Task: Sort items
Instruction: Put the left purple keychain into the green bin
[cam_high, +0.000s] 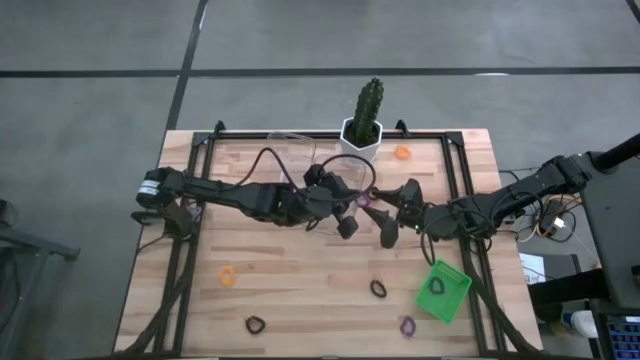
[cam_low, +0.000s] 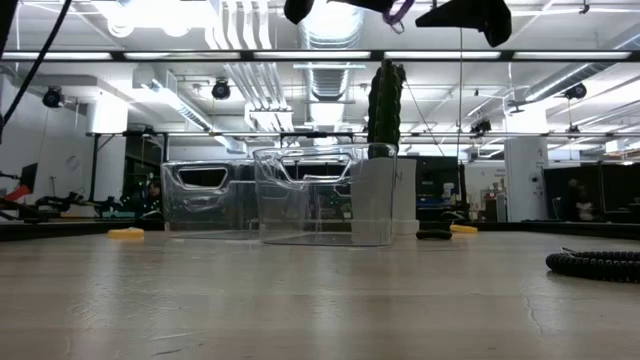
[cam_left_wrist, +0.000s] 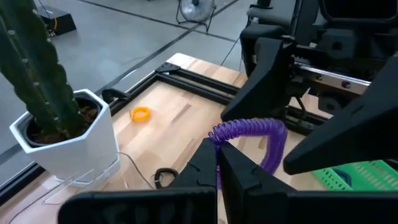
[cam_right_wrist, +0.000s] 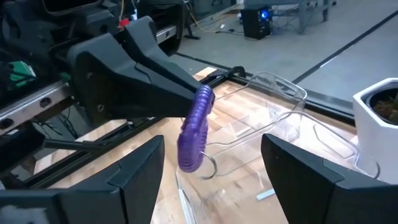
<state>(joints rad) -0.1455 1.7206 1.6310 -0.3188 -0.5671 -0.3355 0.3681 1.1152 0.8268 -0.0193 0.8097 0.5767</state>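
Mid-air over the worktop, the left hand pinches a purple loop tight; the right hand waits just beside it, fingers spread wide. Closing off-centre, I reckon the springy loop could flick away during this handover.

Cut off and hidden near the grippers

Low view: both grippers clipped by top edge. Purple loop partly hidden behind left gripper. Cactus top cropped beside it.
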